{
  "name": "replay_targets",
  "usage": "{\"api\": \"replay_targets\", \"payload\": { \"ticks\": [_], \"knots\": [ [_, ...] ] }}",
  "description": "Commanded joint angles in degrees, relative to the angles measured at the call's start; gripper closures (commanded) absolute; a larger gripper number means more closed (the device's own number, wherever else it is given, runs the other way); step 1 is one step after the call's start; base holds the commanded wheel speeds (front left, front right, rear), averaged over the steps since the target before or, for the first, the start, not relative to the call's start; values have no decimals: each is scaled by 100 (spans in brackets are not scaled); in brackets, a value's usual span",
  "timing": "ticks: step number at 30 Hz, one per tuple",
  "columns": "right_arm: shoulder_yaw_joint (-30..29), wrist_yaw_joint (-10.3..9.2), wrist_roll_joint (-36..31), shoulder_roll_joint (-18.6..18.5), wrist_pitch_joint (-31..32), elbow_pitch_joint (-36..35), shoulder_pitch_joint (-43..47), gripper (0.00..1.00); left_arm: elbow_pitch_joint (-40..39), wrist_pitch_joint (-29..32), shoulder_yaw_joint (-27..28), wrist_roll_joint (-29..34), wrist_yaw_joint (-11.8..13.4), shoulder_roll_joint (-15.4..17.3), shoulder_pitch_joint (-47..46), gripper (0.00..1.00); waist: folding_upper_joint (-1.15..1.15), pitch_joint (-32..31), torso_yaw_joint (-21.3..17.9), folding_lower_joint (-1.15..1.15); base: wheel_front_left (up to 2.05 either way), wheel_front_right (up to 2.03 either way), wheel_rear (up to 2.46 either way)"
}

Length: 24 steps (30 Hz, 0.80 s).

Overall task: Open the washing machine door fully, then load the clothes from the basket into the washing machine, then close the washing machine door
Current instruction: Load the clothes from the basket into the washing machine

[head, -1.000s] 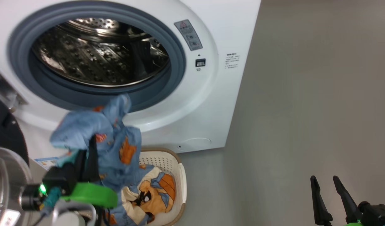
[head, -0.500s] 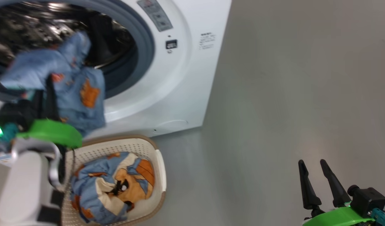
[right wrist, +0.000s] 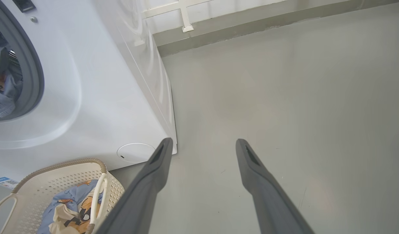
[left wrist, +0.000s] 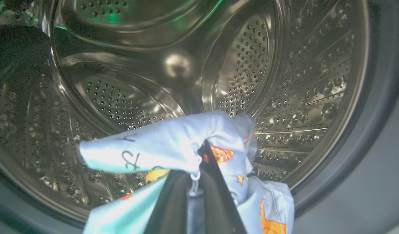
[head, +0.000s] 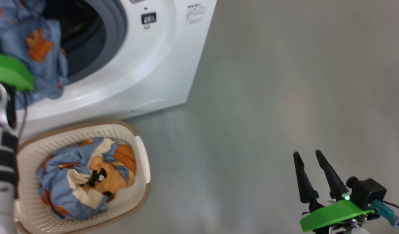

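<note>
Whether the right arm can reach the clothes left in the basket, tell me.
Probably yes: the right gripper is open and empty, bare floor lies between it and the basket, and the clothes lie uncovered.

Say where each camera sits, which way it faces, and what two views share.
Head: on head, looking down at washing machine, basket, floor; right hand shows.
Left wrist: on that arm, looks into the drum; left hand shut on clothes.
Right wrist: on that arm, looks along floor beside machine; right hand open.
Shared: basket, in head and right wrist views.
</note>
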Motion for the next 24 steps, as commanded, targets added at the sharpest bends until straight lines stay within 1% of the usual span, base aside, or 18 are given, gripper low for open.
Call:
{"api": "replay_targets", "payload": {
  "ticks": [1, 6, 11, 20, 24],
  "knots": [
    [164, 14, 63, -78, -28, -99, -118, 0, -42, -36, 94, 81, 40, 303, -267, 100, 0, 382, -232, 0, 0, 0, 0],
    [311, 14, 146, -139, -28, -40, -226, 0, 377, -36, 38, 155, 62, 444, -922, 100, 0, 676, -336, 0, 0, 0, 0],
    [420, 14, 222, -174, -28, 0, -284, 0, 708, -36, 25, 212, 98, 666, -1527, 100, 0, 923, -439, 0, 0, 0, 0],
    [528, 14, 341, -231, -28, -10, -341, 0, 938, -36, -57, 310, 183, 891, -2370, 100, 0, 1288, -521, 0, 0, 0, 0],
    [563, 14, 380, -249, -28, -24, -381, 0, 806, -36, 16, 247, 235, 953, -2656, 100, 0, 1395, -570, 0, 0, 0, 0]
  ]
}}
